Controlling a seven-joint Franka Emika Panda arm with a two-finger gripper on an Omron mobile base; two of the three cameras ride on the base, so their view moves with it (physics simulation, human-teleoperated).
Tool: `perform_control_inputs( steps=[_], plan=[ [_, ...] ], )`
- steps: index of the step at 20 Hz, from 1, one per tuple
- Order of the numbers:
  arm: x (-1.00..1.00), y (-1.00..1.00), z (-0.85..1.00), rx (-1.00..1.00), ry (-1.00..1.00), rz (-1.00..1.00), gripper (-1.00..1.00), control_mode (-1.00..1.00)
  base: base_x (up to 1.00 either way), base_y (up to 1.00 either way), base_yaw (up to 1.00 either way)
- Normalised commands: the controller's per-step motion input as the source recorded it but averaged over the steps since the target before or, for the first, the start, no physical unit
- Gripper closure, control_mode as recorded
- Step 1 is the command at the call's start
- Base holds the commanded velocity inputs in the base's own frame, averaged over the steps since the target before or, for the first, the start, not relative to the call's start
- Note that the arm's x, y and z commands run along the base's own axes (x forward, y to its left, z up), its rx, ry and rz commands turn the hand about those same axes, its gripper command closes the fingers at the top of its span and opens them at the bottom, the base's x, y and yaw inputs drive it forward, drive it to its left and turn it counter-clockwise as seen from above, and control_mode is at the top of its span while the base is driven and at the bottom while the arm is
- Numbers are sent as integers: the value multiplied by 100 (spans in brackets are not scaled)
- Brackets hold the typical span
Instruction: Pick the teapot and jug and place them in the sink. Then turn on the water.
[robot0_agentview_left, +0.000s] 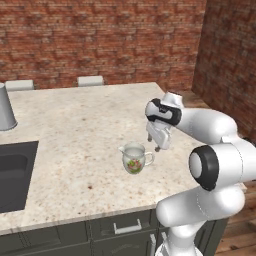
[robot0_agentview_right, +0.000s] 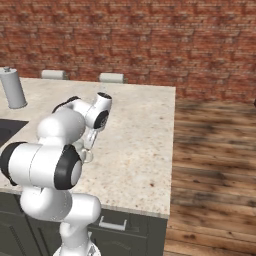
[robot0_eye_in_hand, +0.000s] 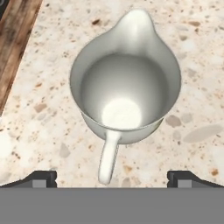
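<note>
The jug (robot0_agentview_left: 134, 158) is seen standing upright on the speckled counter (robot0_agentview_left: 75, 135). It is cream-white, with a red and green flower picture on its belly. Its pouring lip is pointed toward the sink (robot0_agentview_left: 15, 172), and its handle is pointed the other way, toward the arm. The sink is a dark basin set into the counter, well apart from the jug, at the left edge of the left base view.

The gripper (robot0_agentview_left: 158, 145) is held just above and beside the jug, on the handle side. Its fingers are spread wide open, and nothing is held between them. The jug is not touched by the gripper.

In the hand view, the jug (robot0_eye_in_hand: 126, 92) is seen from above. Its inside is plain white and looks empty. The handle is pointed down toward the bottom of that view, between the two dark fingertips (robot0_eye_in_hand: 41, 178), and the lip is pointed up. The fingertips are set far to each side of the handle, and the handle is not touched by them.

In the right base view, the gripper (robot0_agentview_right: 89, 142) is partly hidden behind the arm, and only a small bit of the jug (robot0_agentview_right: 86, 156) is seen beside the arm.

A tall grey canister with a knobbed lid is seen upright on the counter, far from the jug, beyond the sink. A wooden floor (robot0_agentview_right: 215, 175) is seen past the counter edge on the far side from the sink, and a brick wall (robot0_agentview_left: 100, 37) is seen behind the counter.
</note>
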Motion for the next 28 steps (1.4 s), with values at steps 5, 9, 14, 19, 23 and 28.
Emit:
perform_control_inputs(
  steps=[5,9,14,19,23,28],
  plan=[
    [3,0,-25,0,0,0,-100,-100,0,0,0],
    [0,0,-11,0,6,0,-100,-100,0,0,0],
    [0,4,-18,0,4,0,-100,-100,0,0,0],
    [0,6,-19,0,4,0,-100,-100,0,0,0],
    [0,5,-23,0,1,0,-100,-100,0,0,0],
    [0,8,-15,0,1,0,-100,-100,0,0,0]
  ],
)
